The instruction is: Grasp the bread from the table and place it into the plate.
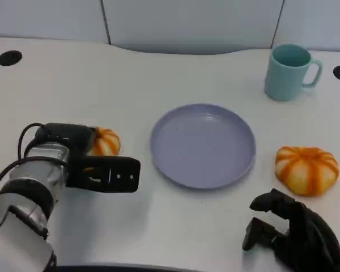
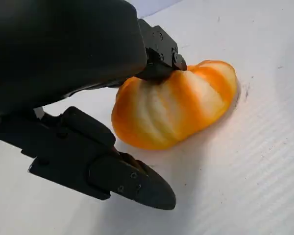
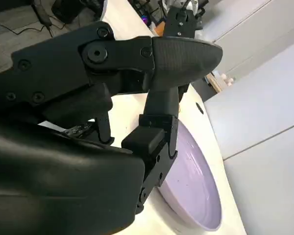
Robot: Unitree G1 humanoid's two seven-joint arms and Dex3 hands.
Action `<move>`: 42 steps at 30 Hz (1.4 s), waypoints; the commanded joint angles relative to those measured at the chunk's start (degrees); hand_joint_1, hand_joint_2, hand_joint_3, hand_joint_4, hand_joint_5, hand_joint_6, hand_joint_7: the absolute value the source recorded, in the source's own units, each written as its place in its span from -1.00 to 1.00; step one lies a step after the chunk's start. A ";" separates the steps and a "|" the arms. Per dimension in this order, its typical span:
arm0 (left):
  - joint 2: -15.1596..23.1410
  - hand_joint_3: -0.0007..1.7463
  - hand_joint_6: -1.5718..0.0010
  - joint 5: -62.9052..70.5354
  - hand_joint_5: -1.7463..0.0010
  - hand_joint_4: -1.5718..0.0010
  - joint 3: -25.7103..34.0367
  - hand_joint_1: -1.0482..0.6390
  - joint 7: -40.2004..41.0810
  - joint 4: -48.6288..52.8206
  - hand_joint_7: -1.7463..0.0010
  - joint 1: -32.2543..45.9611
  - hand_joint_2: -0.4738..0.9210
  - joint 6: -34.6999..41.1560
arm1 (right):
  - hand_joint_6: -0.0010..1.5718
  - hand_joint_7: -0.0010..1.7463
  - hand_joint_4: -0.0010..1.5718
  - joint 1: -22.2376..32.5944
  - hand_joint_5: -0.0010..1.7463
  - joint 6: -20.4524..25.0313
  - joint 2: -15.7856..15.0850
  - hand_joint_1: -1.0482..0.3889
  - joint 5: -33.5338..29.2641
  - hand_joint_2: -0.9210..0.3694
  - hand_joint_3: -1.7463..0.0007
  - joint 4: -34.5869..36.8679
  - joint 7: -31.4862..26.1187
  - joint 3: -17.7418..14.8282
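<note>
White table (image 1: 175, 226) stretches before me, with a lavender plate (image 1: 203, 144) at its middle and a teal mug (image 1: 290, 72) behind it to my right. My left hand (image 1: 88, 164) sits over a small orange-striped bread (image 1: 105, 141) left of the plate; one of its fingers (image 2: 159, 51) touches the bread's top while another reaches past it, not closed around it. A second bread (image 1: 306, 169) lies right of the plate. My right hand (image 1: 289, 232) rests near it, fingers curled, holding nothing.

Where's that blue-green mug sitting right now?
In the head view the mug stands upright at the table's far right, behind the purple plate and apart from it.
</note>
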 commanded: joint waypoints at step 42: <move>1.28 -0.80 0.45 -5.24 -0.84 0.31 6.41 0.06 13.99 0.33 -0.76 3.91 1.00 -6.00 | -0.19 0.25 -0.11 0.99 0.72 0.47 -0.64 -0.24 0.04 -1.00 0.51 -1.34 -1.41 -0.39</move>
